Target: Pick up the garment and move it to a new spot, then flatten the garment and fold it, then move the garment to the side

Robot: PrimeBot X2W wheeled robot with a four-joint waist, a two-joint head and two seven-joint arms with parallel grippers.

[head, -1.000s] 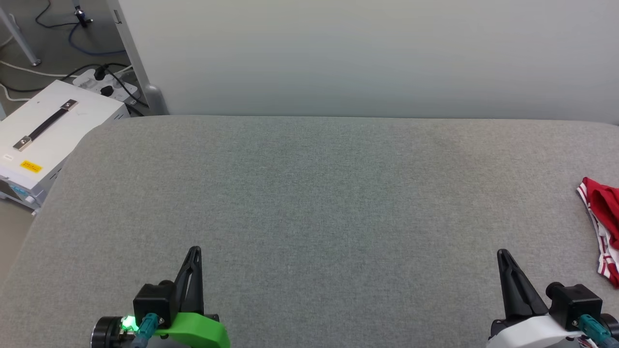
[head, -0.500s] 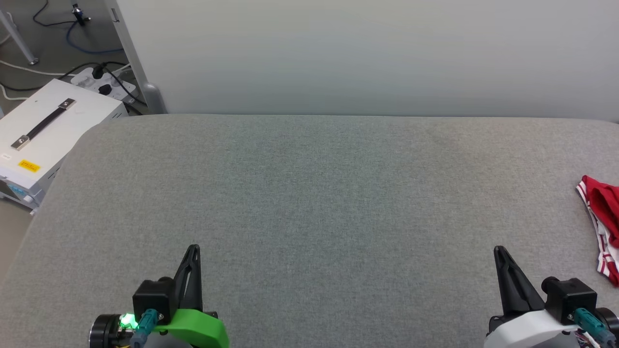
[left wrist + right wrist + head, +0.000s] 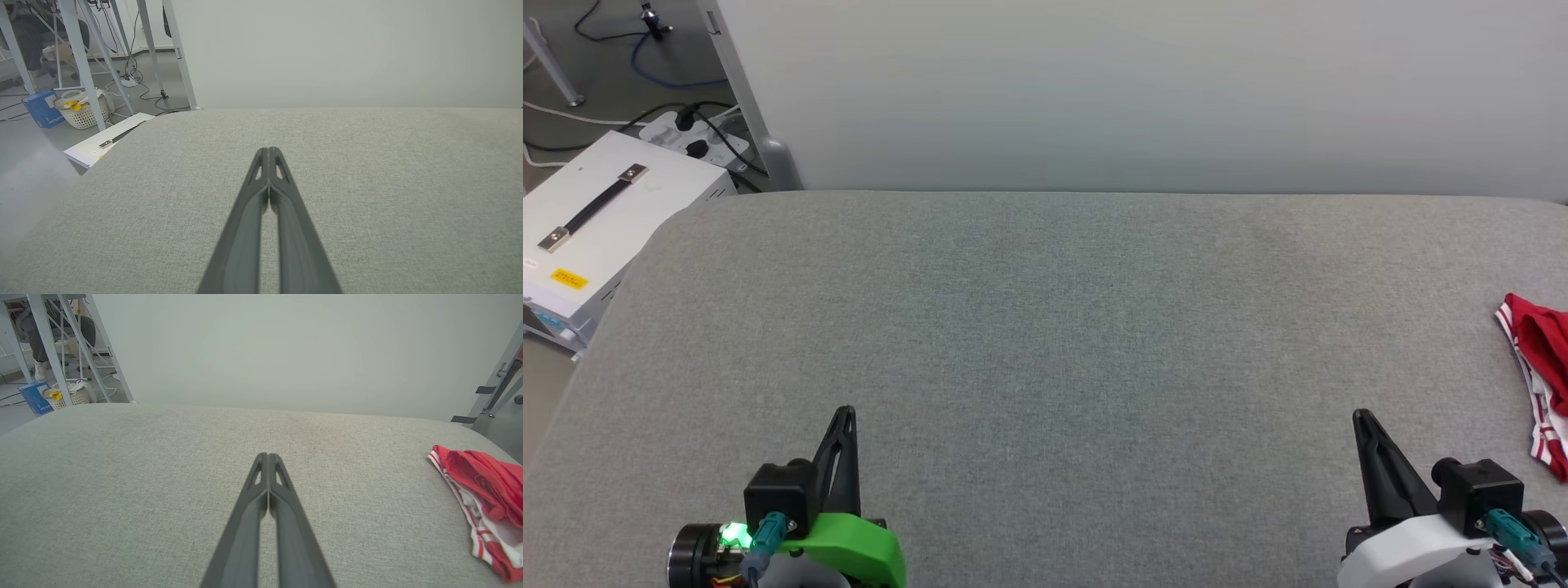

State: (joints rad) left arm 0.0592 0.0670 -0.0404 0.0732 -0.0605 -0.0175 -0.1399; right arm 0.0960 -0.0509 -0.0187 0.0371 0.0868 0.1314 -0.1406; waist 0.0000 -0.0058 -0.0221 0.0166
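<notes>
Grippers: we count two, our left gripper point(image 3: 843, 412) and right gripper point(image 3: 1360, 416), both pinched fully together, holding nothing. One garment point(image 3: 1540, 367) lies crumpled at the right edge of the gray surface point(image 3: 1045, 327), right of the right gripper and slightly farther, clear of it.

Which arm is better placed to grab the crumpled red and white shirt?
Right. The crumpled red-and-white jersey shirt lies at the right edge of the grey fabric table, near the right claw. The left claw sits far across the table. Both claws are shut.
</notes>
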